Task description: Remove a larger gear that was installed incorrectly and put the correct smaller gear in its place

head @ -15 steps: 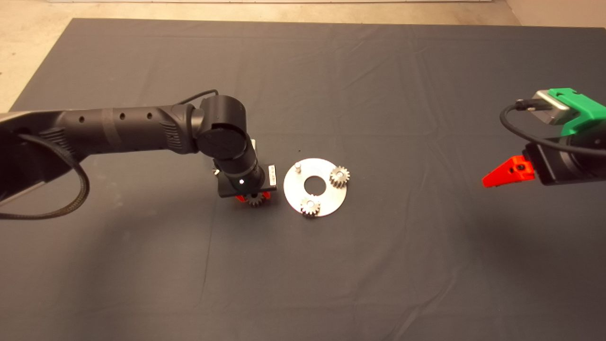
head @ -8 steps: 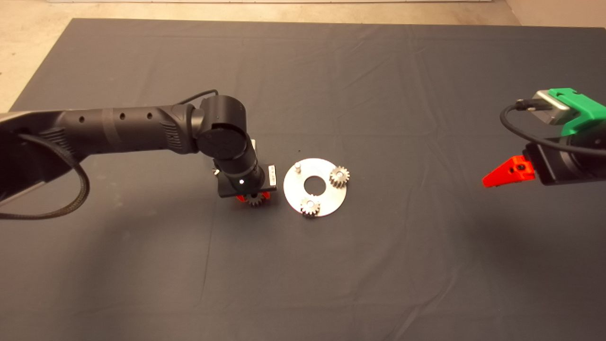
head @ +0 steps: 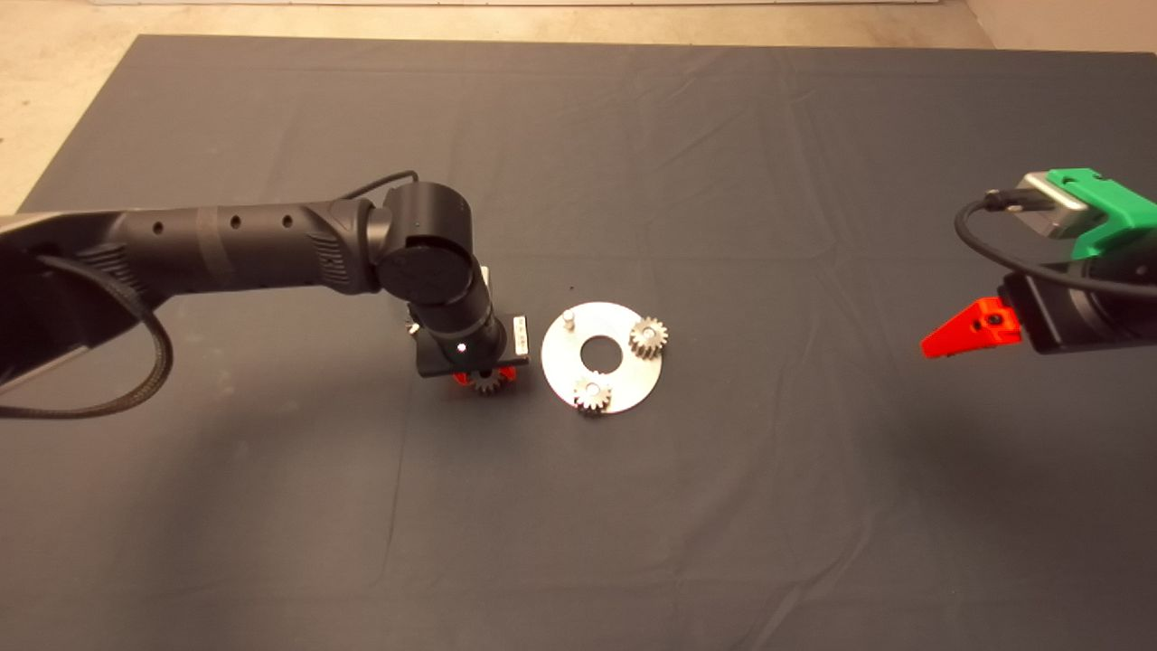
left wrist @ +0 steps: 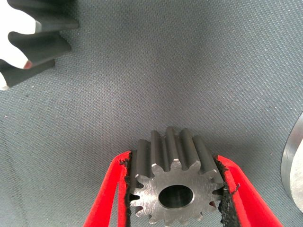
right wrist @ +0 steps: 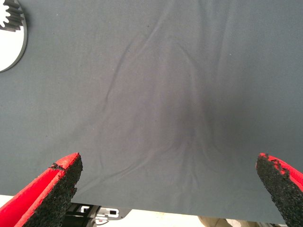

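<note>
My left gripper (left wrist: 176, 189) clamps the small fine-toothed silver gear (left wrist: 176, 189) near the mat's (head: 633, 136) middle; right gripper (right wrist: 170, 184) gapes empty by the right edge

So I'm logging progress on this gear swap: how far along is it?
Roughly midway. Done: one peg on the round plate stands bare, and the larger gear lies off the plate on the mat. In hand: the left tool is shut on the smaller gear, down by the mat beside the plate. Left: seating that gear on the bare peg. The right tool waits open at the mat's right edge.
</note>
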You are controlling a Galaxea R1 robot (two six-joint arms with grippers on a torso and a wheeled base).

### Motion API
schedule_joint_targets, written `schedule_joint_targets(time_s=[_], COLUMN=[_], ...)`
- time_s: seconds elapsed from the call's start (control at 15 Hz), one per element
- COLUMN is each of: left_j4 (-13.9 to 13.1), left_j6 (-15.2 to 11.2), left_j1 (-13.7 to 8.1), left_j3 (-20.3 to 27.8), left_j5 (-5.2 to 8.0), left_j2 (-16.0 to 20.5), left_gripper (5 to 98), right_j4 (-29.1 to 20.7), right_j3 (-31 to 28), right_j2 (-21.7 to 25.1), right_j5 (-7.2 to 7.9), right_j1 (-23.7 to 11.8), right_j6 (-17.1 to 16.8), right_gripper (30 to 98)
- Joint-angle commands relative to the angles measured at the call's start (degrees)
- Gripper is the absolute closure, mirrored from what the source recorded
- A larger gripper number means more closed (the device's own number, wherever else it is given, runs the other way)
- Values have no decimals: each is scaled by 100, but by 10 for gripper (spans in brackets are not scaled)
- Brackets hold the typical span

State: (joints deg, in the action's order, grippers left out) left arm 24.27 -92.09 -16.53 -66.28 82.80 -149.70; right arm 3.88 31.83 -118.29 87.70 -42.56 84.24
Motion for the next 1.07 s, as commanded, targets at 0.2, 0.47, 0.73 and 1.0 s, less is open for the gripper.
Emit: schedule_joint_targets(time_s=[0.2, 0.47, 0.73, 1.0], left_j4=[-223, -783, -845, -828], left_j6=[7, 15, 13, 95], left_j1=[-605, -1256, -1344, -1305], left_j3=[319, 337, 155, -652], left_j5=[61, 34, 15, 35], left_j2=[-20, -29, -448, -1110], left_gripper=[736, 743, 745, 745], right_j4=[-168, -168, -168, -168], right_j3=[-3, 32, 32, 23], right_j2=[27, -24, -33, 20], right_j5=[89, 89, 89, 98], right_j1=[-104, -104, -104, -104], right_j6=[-4, -4, -4, -4], right_gripper=[314, 314, 314, 314])
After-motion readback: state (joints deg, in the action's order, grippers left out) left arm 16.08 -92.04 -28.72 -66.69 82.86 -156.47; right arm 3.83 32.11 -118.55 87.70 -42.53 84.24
